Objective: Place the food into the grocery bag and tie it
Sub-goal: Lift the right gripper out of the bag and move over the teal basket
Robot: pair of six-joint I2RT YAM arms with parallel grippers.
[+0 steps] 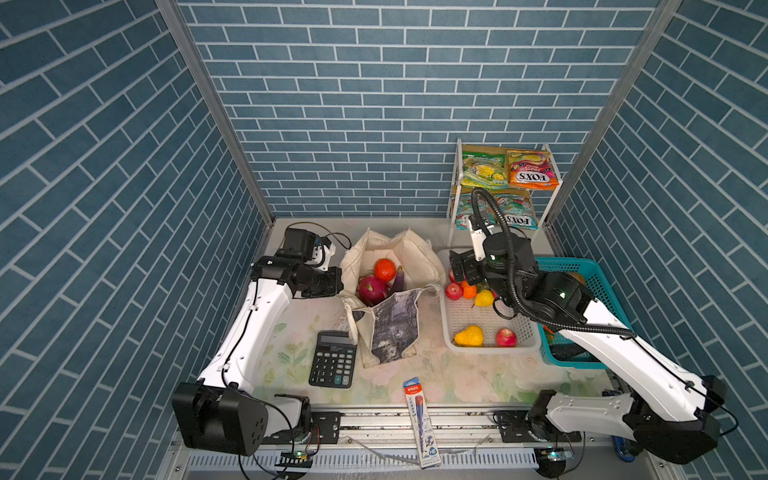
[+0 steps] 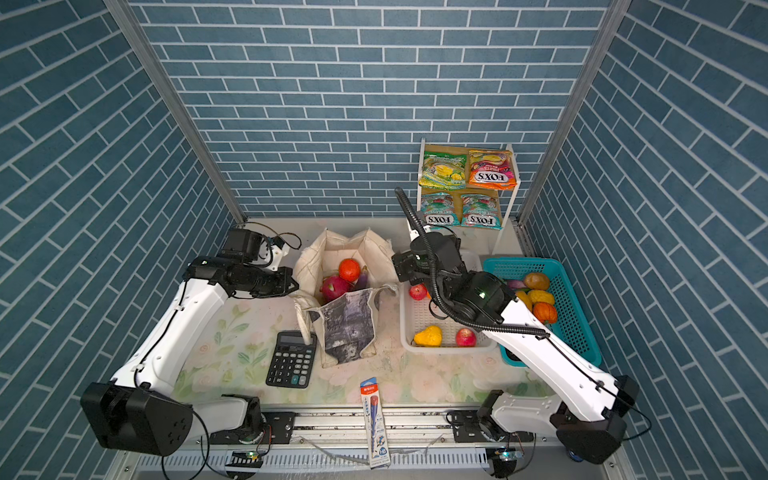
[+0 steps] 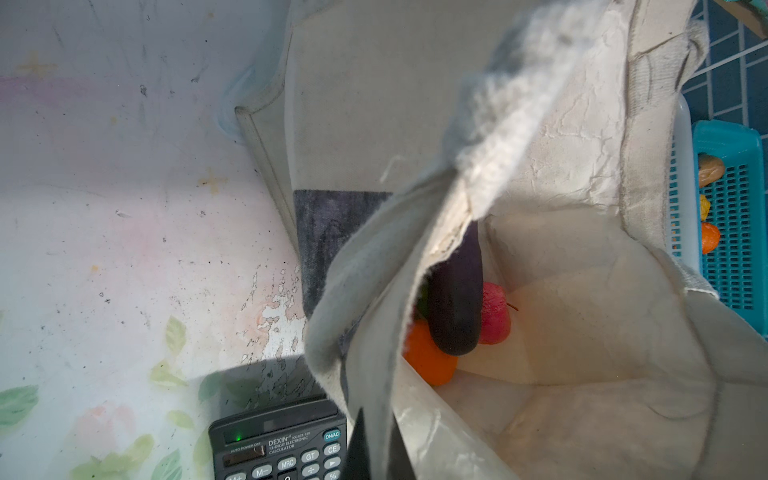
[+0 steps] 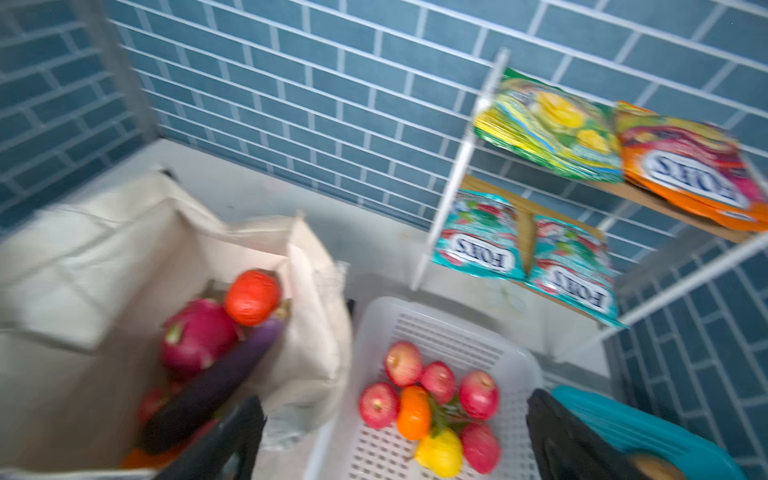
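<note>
— How far along are we?

— Partway. Nearest, the pencil pack (image 1: 422,424) and the calculator (image 1: 332,365) lie out on the table, which is right, since neither is food. Behind them the bag (image 1: 395,328) stands open with a dragon fruit (image 1: 372,289), an orange (image 1: 385,269) and an eggplant (image 1: 399,279) inside.

— And the grippers?

— The left gripper (image 1: 337,283) is closed, pinching the bag's rim and holding the mouth open. The right gripper (image 4: 390,411) hangs between the bag and the white basket (image 1: 490,347), spread wide with nothing in it.

— What's left?

— Plenty, I'd say. There is fruit in the white basket and in the teal basket (image 1: 598,282) beside it. Farthest back, four packets (image 1: 534,168) sit on the shelf (image 1: 457,183). All of that goes in, then the bag gets tied.
</note>
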